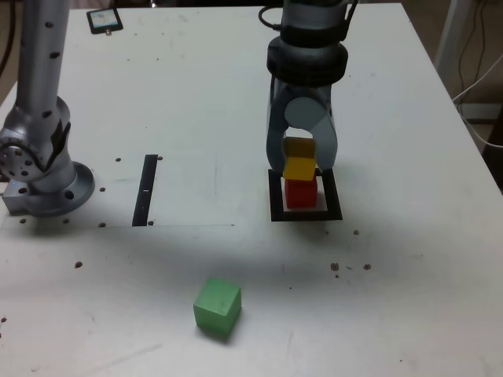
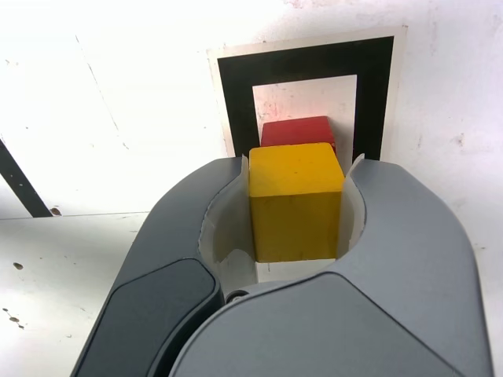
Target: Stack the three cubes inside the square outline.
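The grey gripper [image 1: 301, 161] of the arm points down over the flat, thick black square outline [image 1: 277, 206] with a pale centre, which lies on the white table [image 1: 196, 118] toward the exterior view's right. Its jaws are clenched on the small matte yellow cube [image 1: 299, 167], one jaw pressing each side, as the wrist view shows plainly [image 2: 296, 200]. The yellow cube sits tilted just above the small matte red cube [image 1: 300, 192], which rests on the pale centre inside the outline; whether the two cubes touch cannot be told. In the wrist view only a strip of the red cube [image 2: 297, 130] shows beyond the yellow one, with the black frame [image 2: 236, 102] around them.

The small matte green cube [image 1: 217, 305] stands alone on the near part of the table, well apart from the outline and toward the exterior view's left of it. A narrow black strip [image 1: 146, 189] lies on the table left of the outline, and beyond it at the exterior view's left edge stands the arm's silver base [image 1: 43, 169]. A small dark flat object [image 1: 104, 20] rests at the far left corner.
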Robot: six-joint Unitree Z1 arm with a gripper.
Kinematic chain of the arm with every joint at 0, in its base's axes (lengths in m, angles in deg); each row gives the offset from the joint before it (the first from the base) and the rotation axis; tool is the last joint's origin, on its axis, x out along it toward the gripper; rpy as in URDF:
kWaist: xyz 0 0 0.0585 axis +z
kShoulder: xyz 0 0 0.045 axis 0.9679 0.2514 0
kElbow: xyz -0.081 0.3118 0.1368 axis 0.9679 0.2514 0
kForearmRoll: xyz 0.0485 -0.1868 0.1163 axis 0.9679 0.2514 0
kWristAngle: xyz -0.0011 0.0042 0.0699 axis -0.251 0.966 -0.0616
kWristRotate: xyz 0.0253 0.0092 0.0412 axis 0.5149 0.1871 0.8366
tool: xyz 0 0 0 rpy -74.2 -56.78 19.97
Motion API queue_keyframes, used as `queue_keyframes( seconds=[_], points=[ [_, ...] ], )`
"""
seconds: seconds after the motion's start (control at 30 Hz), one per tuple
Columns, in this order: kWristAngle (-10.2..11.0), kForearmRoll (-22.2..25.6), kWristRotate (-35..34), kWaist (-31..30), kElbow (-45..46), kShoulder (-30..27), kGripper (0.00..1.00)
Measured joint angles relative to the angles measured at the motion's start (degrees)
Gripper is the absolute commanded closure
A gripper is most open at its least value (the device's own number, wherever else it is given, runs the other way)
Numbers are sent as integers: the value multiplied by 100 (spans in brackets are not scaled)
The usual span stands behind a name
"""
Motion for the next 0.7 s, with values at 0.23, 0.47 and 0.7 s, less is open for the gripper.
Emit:
queue_keyframes(
  seconds=[0.23,0.47,0.7],
  points=[
    [-26,0,75,0,28,0,18],
    [-26,-2,118,0,38,0,1],
    [-68,50,118,0,42,-1,1]
  ],
)
